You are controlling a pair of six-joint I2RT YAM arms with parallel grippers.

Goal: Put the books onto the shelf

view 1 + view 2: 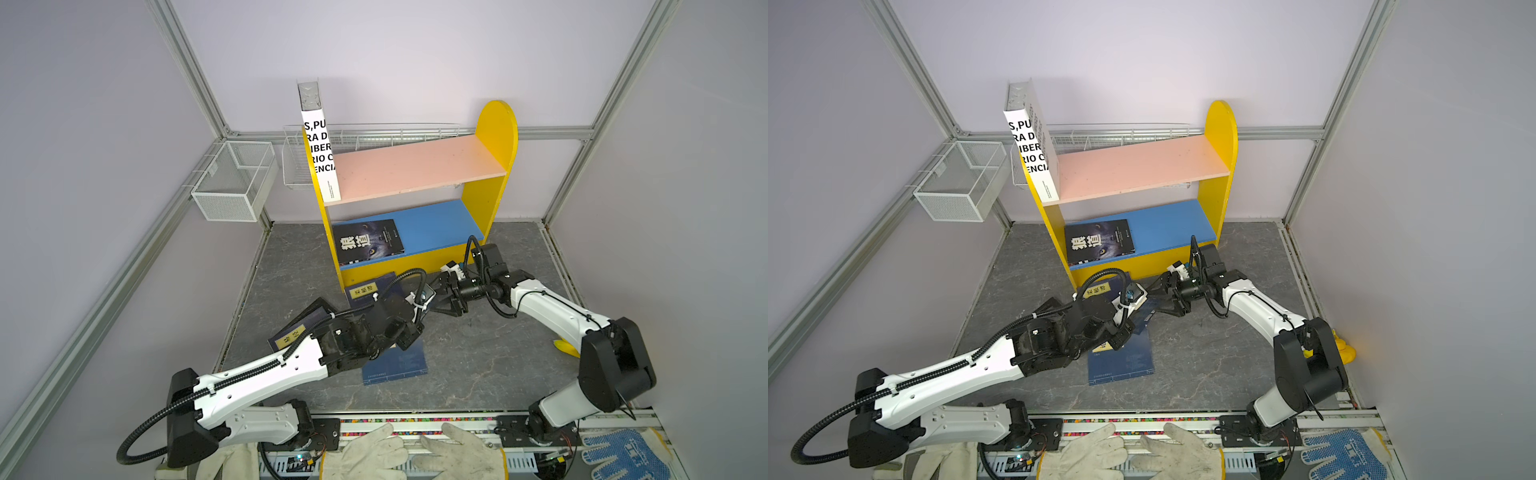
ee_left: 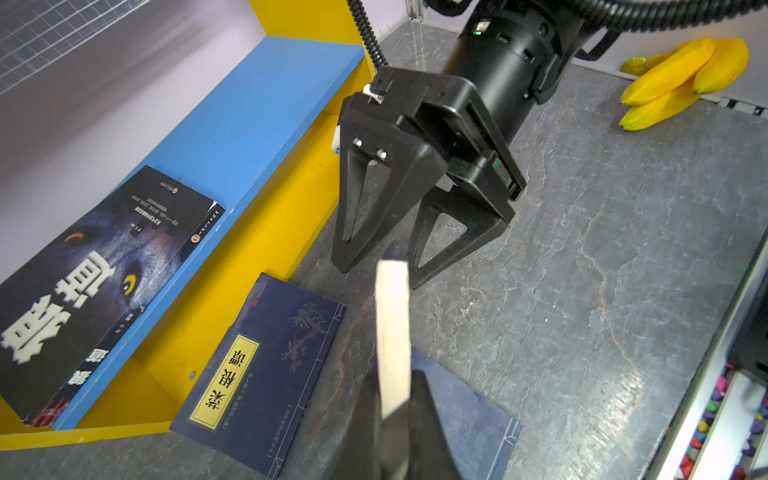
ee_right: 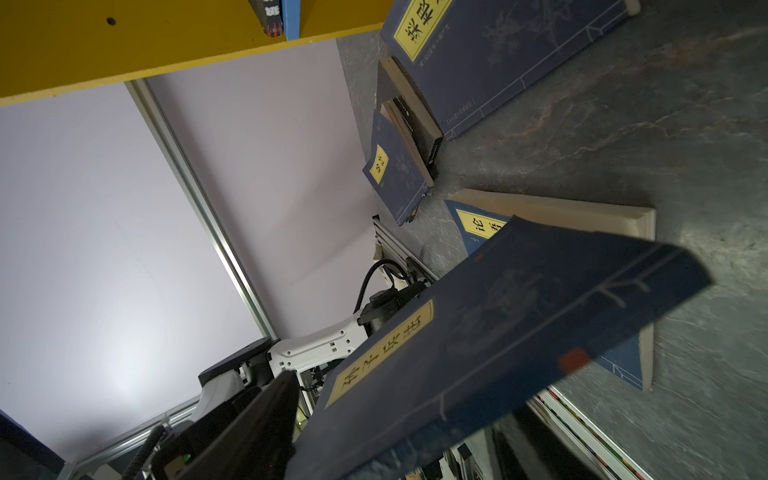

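Left of the counter (image 1: 478, 365): loose navy books (image 1: 395, 368) are lying flat, not yet shelved. Behind them the shelf (image 1: 494, 137) is carrying two. A white book (image 1: 320, 153) is standing against the left side on the pink board. A black book (image 1: 368, 241) is lying flat on the left half of the blue board (image 1: 440, 224).

Centre: the left claw (image 2: 392, 386) is clamping the held book (image 2: 392, 324), a navy one, by one end and keeping it off the counter. Its page edge is facing the left wrist camera. Its long axis is running from the left claw straight toward the right claw (image 2: 380, 272).

Right: the right claw is standing wide, one finger on each side of the held book's free end. We are not able to tell whether the fingers are touching the covers.

We are reading this as a handover. The relation that matters: the free end is sitting between the right fingers, and the right arm is the nearer one to the bare right half of the blue board. We are judging that closing on the covers comes next, with the left claw releasing only afterwards. A skewed pinch could let the thin book droop.
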